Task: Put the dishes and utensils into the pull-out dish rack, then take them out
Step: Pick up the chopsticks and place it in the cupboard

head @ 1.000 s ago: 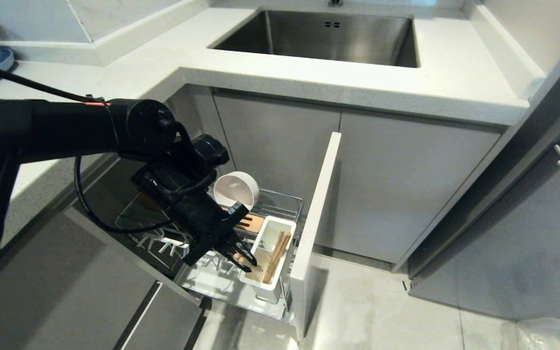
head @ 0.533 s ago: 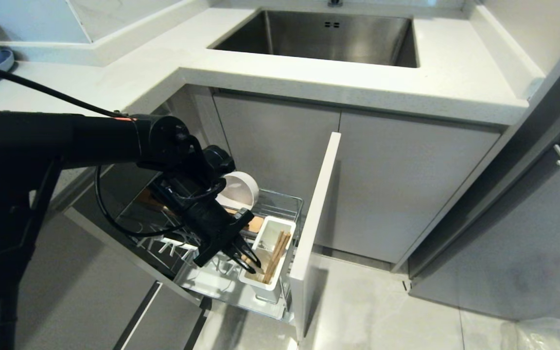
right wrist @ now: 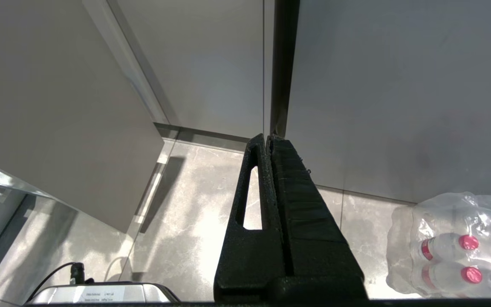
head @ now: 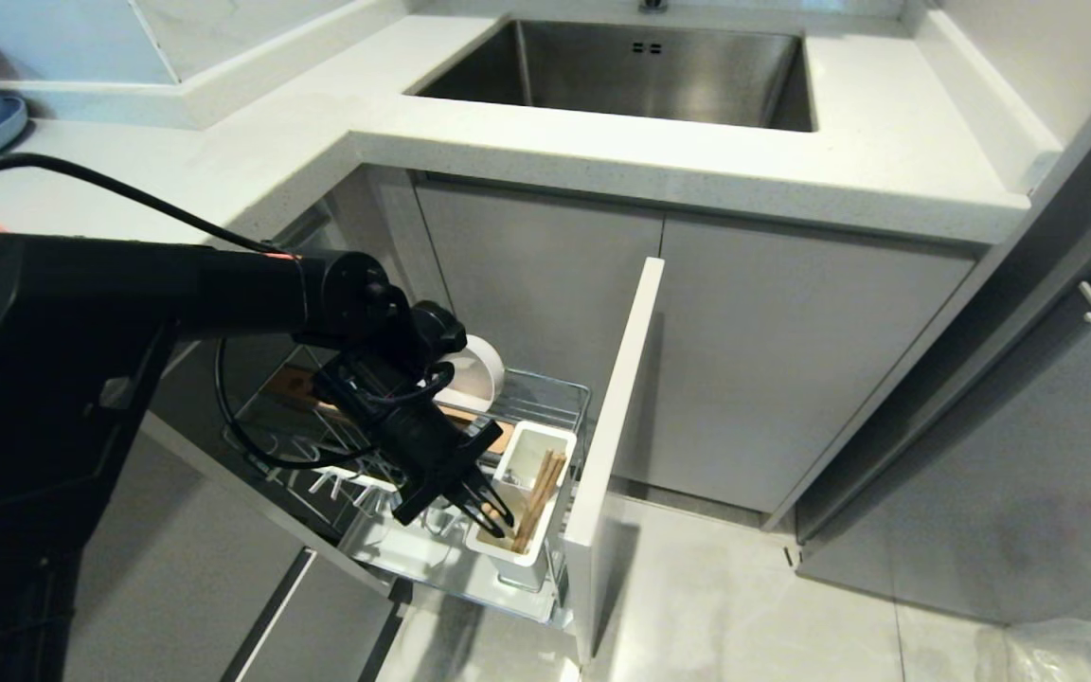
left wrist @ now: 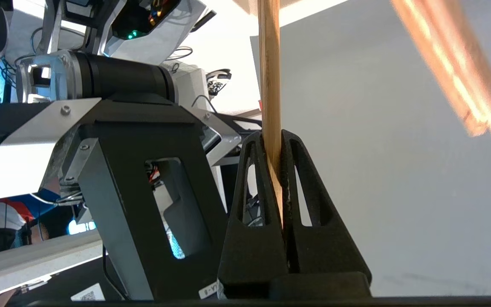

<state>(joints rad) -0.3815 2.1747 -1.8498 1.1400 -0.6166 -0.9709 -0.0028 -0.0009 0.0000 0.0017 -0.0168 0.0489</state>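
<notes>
Left gripper [head: 493, 516] clamps one light wooden chopstick [left wrist: 270, 106] inside the white rectangular plastic caddy [head: 531, 497] of the chrome wire pull-out rack [head: 555, 393]. A cream round bowl [head: 479, 374] stands behind. Right gripper [right wrist: 271, 143] hangs closed, empty, above the tiled floor [right wrist: 177, 204].

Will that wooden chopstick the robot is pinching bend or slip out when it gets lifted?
Probably it stays stiff: the chopstick looks like straight, solid wood. It might pivot or slide, since the left gripper pinches only a short stretch of a thin, smooth stick. It is likely light, being so slender. Laid down on a counter it could roll, if it is round.
</notes>
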